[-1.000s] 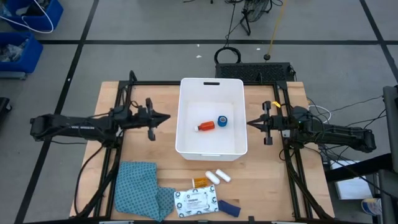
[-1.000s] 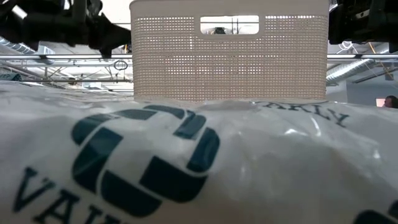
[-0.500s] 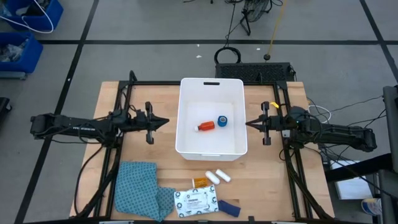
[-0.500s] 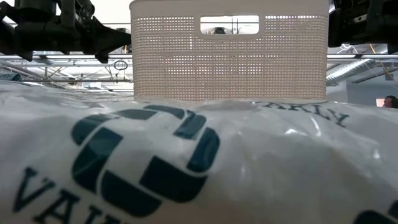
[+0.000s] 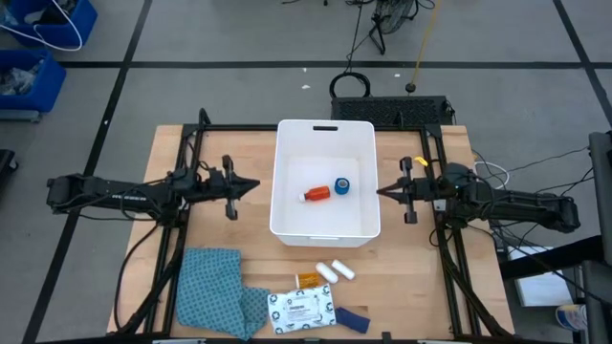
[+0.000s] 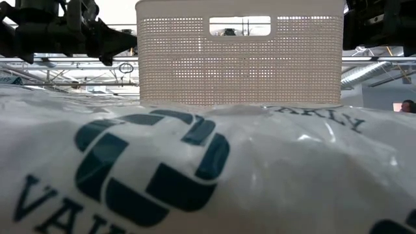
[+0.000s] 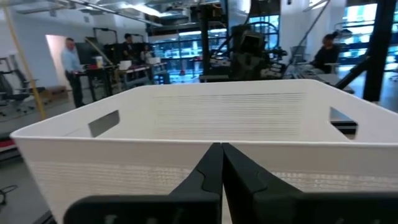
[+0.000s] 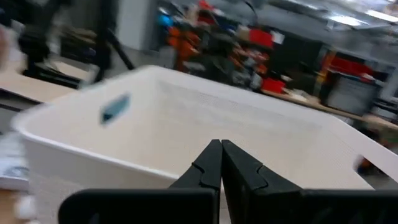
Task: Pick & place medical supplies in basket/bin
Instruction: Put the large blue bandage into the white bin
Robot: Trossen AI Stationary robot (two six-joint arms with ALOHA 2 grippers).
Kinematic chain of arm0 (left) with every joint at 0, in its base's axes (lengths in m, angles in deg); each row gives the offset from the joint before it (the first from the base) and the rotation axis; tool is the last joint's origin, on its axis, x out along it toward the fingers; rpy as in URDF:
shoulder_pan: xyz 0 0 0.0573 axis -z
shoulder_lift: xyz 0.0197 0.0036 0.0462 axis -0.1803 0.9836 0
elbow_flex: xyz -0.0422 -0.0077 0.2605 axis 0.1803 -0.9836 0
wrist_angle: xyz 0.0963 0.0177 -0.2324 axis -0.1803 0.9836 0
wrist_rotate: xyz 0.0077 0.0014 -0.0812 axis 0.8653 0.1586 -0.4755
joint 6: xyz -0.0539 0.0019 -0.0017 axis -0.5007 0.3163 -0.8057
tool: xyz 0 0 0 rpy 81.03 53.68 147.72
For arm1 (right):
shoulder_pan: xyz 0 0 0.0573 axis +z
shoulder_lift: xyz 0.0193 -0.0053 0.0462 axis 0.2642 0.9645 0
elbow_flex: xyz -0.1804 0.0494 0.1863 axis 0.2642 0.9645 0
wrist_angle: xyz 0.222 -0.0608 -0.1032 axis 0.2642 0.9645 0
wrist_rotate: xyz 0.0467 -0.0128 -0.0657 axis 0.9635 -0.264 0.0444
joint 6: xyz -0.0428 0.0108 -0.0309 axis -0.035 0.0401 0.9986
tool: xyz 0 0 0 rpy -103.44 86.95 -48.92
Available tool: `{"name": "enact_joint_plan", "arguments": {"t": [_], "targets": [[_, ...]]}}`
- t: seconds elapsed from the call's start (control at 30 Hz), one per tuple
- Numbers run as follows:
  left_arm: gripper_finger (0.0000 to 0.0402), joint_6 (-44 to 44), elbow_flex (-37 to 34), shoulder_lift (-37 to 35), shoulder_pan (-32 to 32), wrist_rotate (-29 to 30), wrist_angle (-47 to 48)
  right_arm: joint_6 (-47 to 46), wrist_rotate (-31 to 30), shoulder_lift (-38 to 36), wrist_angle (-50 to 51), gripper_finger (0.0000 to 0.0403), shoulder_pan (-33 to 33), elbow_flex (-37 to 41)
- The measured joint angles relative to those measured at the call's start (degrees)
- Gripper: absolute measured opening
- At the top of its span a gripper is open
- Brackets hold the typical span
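Note:
The white tub stands mid-table; inside lie the orange bottle and the blue tape roll. Near the front edge rest two white cylinders, an orange pill bottle, the white printed packet and a dark blue strip. My left gripper hovers left of the tub, shut and empty, its fingers pointing at the tub wall. My right gripper hovers right of the tub, shut and empty, its fingers facing the tub.
A blue patterned cloth lies at the front left of the table. The low view is mostly filled by the printed packet, with the tub behind it. Black frame rails run along both table sides.
My left gripper has barely moved. My right gripper has edged slightly toward the tub. Both stay shut, and no item has moved.

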Motion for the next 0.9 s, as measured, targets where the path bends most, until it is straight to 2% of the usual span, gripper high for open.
{"name": "enact_joint_plan", "arguments": {"t": [0.1, 0.27, 0.57, 0.73, 0.9], "targets": [[0.0006, 0.15, 0.0, 0.0, 0.0, 1.33, 0.0, -1.81, 3.88, 0.0, -3.37, 0.0, 1.42, 0.0], [0.0028, 0.43, 0.02, 0.0, -0.07, 3.1, 0.0, -2.27, 2.09, 0.0, -6.95, 0.0, 8.59, -0.04], [0.0029, 2.47, 0.02, 0.0, -0.07, 3.25, -0.14, 0.98, -14.32, 3.98, -2.75, 0.0, 23.52, -6.98], [0.0017, 2.47, 0.04, 0.0, -0.07, 3.28, -1.55, 2.48, -24.64, 11.15, 0.8, 0.0, 31.95, -13.29], [0.0004, 2.46, 0.04, 0.0, -0.07, 3.34, -1.63, 2.63, -32.04, 18.96, 3.31, 0.0, 39.7, -19.56]]}}
